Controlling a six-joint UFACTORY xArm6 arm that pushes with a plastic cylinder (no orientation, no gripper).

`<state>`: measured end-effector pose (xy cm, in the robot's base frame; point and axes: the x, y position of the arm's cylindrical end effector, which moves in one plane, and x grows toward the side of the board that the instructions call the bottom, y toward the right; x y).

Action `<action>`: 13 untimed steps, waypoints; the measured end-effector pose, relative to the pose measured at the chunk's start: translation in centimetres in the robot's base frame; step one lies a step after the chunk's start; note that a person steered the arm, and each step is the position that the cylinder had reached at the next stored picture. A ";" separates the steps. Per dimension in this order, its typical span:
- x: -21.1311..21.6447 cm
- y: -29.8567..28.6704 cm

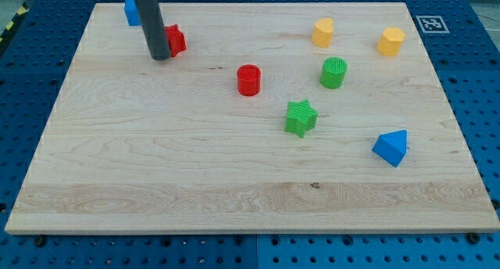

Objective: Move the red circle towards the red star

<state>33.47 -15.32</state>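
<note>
The red circle [248, 80] stands on the wooden board near its middle, a little towards the view's top. The red star [176, 40] lies at the upper left, partly hidden behind my rod. My tip [159, 57] rests on the board just left of and touching or nearly touching the red star, well to the left of the red circle.
A blue block [132, 12] sits at the top left behind the rod. A green circle [333, 73] and a green star [301, 117] lie right of the red circle. A yellow heart [323, 32], a yellow block [391, 41] and a blue block [391, 148] lie at the right.
</note>
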 end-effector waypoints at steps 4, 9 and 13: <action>4.0 8.7; 8.9 18.5; 4.5 12.9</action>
<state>38.00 -2.47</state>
